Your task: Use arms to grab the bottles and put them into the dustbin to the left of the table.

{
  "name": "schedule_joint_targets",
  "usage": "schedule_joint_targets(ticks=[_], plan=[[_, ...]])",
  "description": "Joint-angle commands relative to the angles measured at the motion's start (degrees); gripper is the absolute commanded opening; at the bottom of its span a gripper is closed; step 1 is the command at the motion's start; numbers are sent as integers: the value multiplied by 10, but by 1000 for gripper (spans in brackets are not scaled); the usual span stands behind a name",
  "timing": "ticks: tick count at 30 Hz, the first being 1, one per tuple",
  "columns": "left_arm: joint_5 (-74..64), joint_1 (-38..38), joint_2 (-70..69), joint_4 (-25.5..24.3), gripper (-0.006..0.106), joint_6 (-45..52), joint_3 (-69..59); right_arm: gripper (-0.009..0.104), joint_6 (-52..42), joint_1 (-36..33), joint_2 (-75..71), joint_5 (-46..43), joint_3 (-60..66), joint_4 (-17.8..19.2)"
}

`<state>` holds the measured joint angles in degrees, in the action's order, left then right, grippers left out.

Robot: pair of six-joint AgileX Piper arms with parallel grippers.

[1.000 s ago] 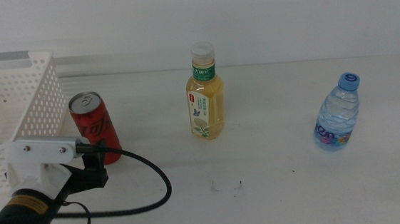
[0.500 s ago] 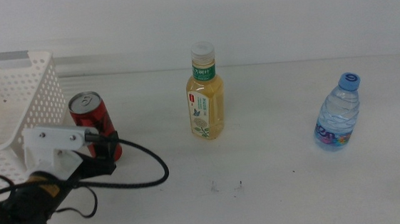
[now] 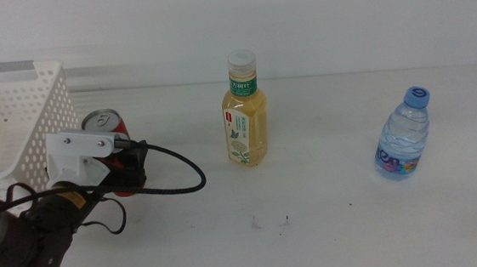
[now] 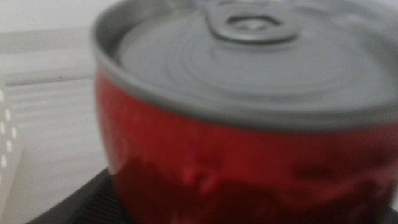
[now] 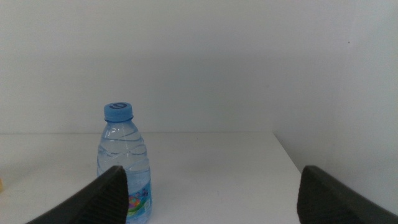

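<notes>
The red cola can (image 3: 104, 124) stands upright on the table (image 3: 331, 220), just right of the dustbin (image 3: 15, 108). My left gripper (image 3: 127, 166) is at the can's near side and covers its lower body. In the left wrist view the can (image 4: 249, 124) fills the picture, with one dark finger (image 4: 81, 202) beside its base; the jaws look open around it. The yellow tea bottle (image 3: 245, 116) stands mid-table. At the right stands the water bottle (image 3: 403, 137). My right gripper (image 5: 212, 174) is open and faces the water bottle (image 5: 124, 168) from a distance; it is out of the middle view.
The left arm's black cable (image 3: 182, 176) loops over the table between the can and the tea bottle. The white perforated dustbin sits at the table's far left. The table's right edge runs to the right of the water bottle.
The left arm has moved forward and up the picture, from the bottom-left corner to the red can, and its cable loop came with it. The bottles and the can have not moved.
</notes>
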<state>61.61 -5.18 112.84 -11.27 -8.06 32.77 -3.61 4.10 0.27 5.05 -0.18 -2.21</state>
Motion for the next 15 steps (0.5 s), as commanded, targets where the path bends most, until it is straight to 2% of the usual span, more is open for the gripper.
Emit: schedule_joint_targets(ticks=[1,3,5,11,15], plan=[[1,1,11,6,91,-4,14,88,-3,4,-3,-4,2,1],[0,1,18,3,86,-6,22,88,-3,4,-3,-4,2,1],[-6,1,19,-3,76,-10,27,88,-3,4,-3,-4,2,1],[-22,1,12,-28,27,-24,28,88,-3,4,-3,-4,2,1],[-90,1,-42,-57,6,-59,28,88,-3,4,-3,-4,2,1]])
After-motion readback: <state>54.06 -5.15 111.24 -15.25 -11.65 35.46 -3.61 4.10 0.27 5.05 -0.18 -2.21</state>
